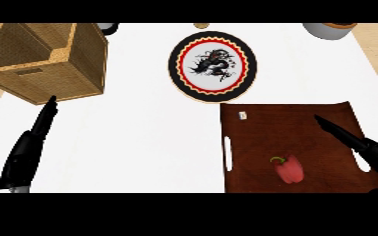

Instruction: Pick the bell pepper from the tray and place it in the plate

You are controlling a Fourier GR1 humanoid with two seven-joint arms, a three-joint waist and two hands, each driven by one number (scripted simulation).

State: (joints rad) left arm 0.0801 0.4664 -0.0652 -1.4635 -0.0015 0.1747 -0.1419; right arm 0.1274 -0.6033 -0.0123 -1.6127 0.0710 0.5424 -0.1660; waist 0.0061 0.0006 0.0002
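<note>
Nearest, bottom-left: left robot hand (pixel 29 141), fingers straight and relaxed, holding nothing, tips pointing up toward wicker basket (pixel 52 60), apart from it. Basket at upper left on white bench (pixel 140 140), open top, light brown weave. Further right, round plate (pixel 212 66) w/ black rim, red scalloped ring, dark dragon-like motif on white centre; lies flat just above tray's top-left corner, nothing on it. Below-right, dark brown tray (pixel 295 130) w/ white handle slots on both sides. Red bell pepper (pixel 289 168) w/ green stem lying inside tray, lower middle, well apart from plate. Right edge: right robot hand (pixel 347 137) over tray's right part, fingers straight, released, up-right of pepper, not touching it. Top edge: grey pot-like item (pixel 330 29) at right, partly cut off.
</note>
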